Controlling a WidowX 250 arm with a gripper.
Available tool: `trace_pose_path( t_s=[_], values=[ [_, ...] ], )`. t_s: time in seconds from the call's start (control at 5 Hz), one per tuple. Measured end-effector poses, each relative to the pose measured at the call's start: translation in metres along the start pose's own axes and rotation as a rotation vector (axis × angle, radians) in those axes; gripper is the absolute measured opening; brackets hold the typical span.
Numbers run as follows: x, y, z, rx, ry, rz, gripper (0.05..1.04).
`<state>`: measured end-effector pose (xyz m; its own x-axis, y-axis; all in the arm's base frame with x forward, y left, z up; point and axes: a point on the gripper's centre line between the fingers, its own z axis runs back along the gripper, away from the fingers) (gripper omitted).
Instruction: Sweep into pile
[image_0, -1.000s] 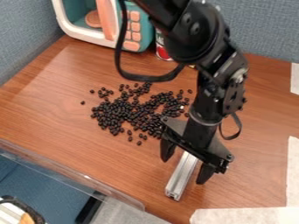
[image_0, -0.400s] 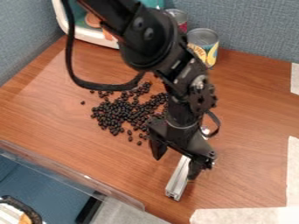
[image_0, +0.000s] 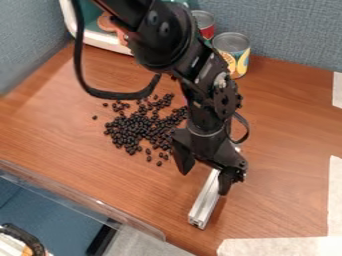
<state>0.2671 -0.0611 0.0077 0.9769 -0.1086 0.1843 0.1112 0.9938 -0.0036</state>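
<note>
Blue partitions (image_0: 294, 35), brown tabletop (image_0: 294, 115) (beans (image_0: 137, 127) atop)

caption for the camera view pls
Open gripper over a metal bar, with loose black beans on a wooden table.

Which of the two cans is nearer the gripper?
The yellow-labelled can. The red-labelled can stands behind it, further left in the picture and farther from the gripper.
</note>
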Motion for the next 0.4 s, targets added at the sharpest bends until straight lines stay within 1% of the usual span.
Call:
trace_pose_path(
  t_s=[0.2, 0.4],
  values=[
    [0.0063, -0.0035, -0.0035, -0.016, 0.002, -0.007, 0.989],
    [0.0072, -0.0048, -0.0093, -0.021, 0.020, -0.016, 0.920]
  ],
)
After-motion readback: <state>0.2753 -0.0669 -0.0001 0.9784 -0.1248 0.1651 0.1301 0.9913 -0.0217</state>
